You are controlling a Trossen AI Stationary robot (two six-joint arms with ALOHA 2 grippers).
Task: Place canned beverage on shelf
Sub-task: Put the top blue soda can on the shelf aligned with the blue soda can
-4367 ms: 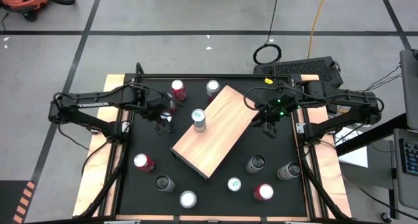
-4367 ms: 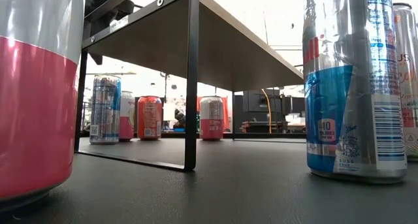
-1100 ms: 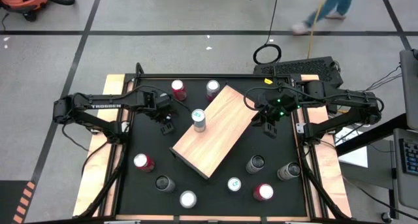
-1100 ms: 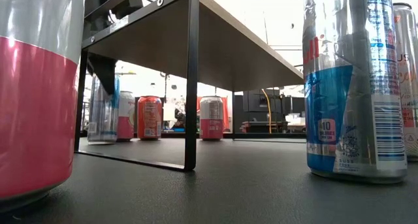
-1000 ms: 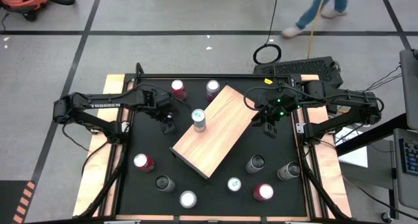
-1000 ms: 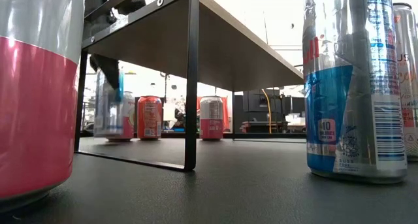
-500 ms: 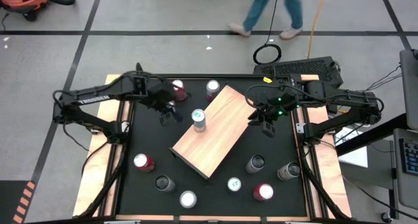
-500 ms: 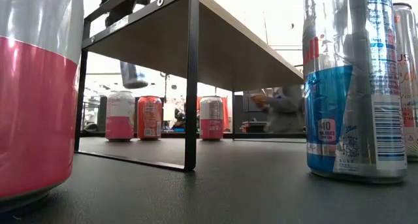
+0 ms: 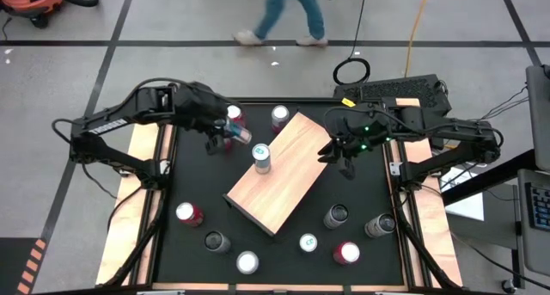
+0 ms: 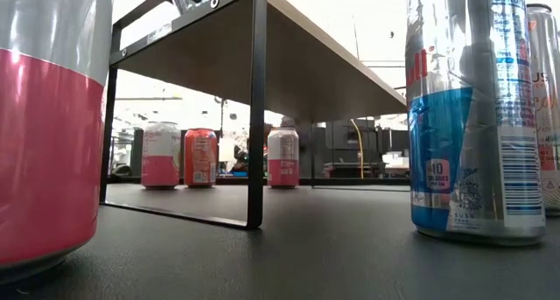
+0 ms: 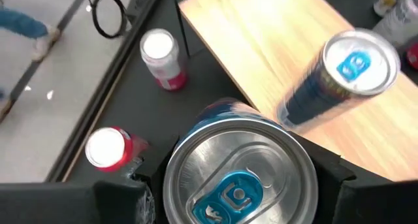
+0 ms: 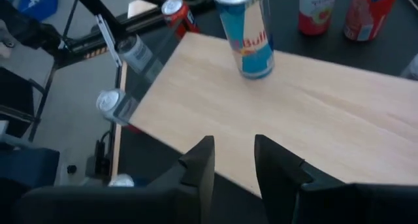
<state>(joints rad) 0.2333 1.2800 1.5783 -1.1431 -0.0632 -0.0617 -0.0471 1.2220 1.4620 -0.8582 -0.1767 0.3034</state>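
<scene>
While half hidden by left claw (image 11: 238, 185), can (image 11: 238, 175), label blue and silver.

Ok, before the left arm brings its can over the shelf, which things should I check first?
1. Left jaws closed on the held can: ok.
2. Free room on the shelf: ok, only one standing can is on it.
3. Held can high enough to pass the shelf edge: cannot tell.
4. Right jaws out of the way: ok, empty, at the shelf's far edge.
5. Person away from the table: ok, on the floor beyond it.
</scene>
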